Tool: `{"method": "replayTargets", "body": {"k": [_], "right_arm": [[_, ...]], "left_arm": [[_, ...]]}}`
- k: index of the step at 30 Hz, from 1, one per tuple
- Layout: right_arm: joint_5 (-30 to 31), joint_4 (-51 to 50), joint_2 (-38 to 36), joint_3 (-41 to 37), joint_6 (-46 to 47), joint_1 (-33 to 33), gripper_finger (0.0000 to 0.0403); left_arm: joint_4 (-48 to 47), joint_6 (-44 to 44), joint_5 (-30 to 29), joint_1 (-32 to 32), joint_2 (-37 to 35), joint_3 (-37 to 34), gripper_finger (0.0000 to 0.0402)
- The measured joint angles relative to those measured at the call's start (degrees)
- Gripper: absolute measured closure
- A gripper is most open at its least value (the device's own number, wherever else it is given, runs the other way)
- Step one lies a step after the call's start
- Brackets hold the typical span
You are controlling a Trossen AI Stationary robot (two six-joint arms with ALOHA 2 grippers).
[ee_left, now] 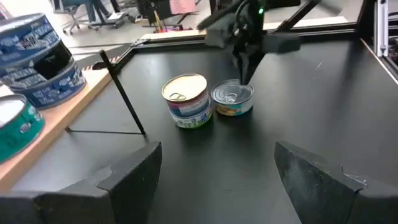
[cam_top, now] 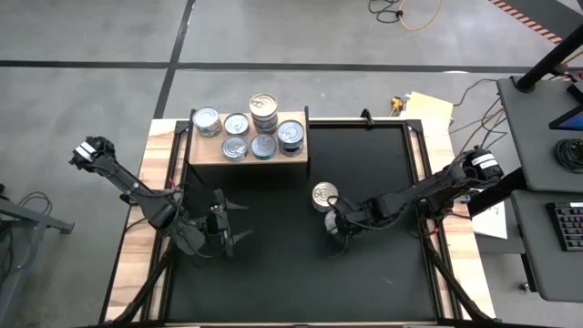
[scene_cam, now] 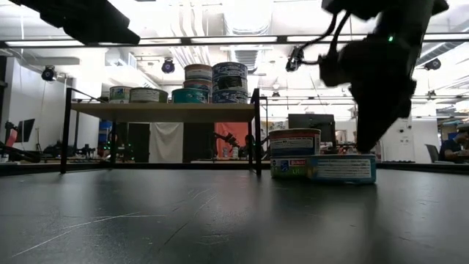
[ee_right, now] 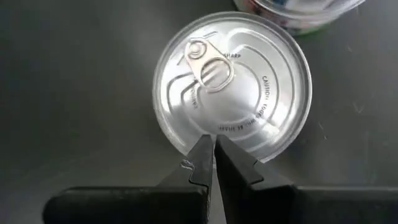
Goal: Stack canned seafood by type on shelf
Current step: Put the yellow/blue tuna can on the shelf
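On the black table a two-can stack with a gold top [ee_left: 185, 98] stands beside a low silver-topped can with a pull ring [ee_right: 231, 87]. My right gripper [ee_right: 211, 155] is shut, pointing steeply down over this can's near rim; it also shows in the left wrist view [ee_left: 245, 70]. My left gripper [cam_top: 242, 221] is open with nothing between its fingers, high over the table's left half, facing the two cans. The wooden shelf [cam_top: 248, 162] at the far edge carries several cans, one stack [cam_top: 263, 107] taller than the rest. My right gripper's shut fingertips [ee_right: 203, 163] stand over the silver-topped can's lid at its rim [ee_right: 205, 138], coming from above. Whether they touch the lid I cannot tell. The can sits flat on the table.
The shelf's thin black frame post [ee_left: 123, 93] stands between the shelf and the two cans. Wooden table borders [cam_top: 157, 155] run along both sides. A desk with a keyboard [cam_top: 569, 223] stands off the table's right.
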Motion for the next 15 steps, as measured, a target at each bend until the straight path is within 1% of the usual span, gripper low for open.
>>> {"method": "replayTargets", "body": {"k": [3, 5, 9, 11, 13, 15], "right_arm": [[1.9, -0.7, -2.1, 0.4, -0.9, 0.1, 0.0390], [4.6, -3.0, -3.4, 0.5, -0.8, 0.0, 0.0390], [14.3, -9.3, -4.2, 0.5, -0.2, 0.2, 0.0390], [18.5, -10.3, -3.5, -0.2, 0.7, 0.5, 0.0390], [19.8, -9.6, -2.3, -1.2, 1.3, 0.7, 0.0390], [19.8, -8.9, -1.1, -2.3, 2.0, 1.0, 0.0390]], "left_arm": [[0.3, -0.6, 0.0, 0.0, 1.4, 0.0, 0.0106], [1.4, -0.7, 0.0, 0.0, 2.2, 0.0, 0.0106], [1.6, -0.9, 0.0, 0.0, 3.6, 0.3, 0.0106], [1.0, -1.9, 0.1, 0.0, 3.9, 0.8, 0.0106], [-1.4, -4.6, 1.9, 0.0, 4.0, 1.5, 0.0106], [-5.4, -9.2, 4.4, 0.0, 4.0, 2.5, 0.0106]]}}
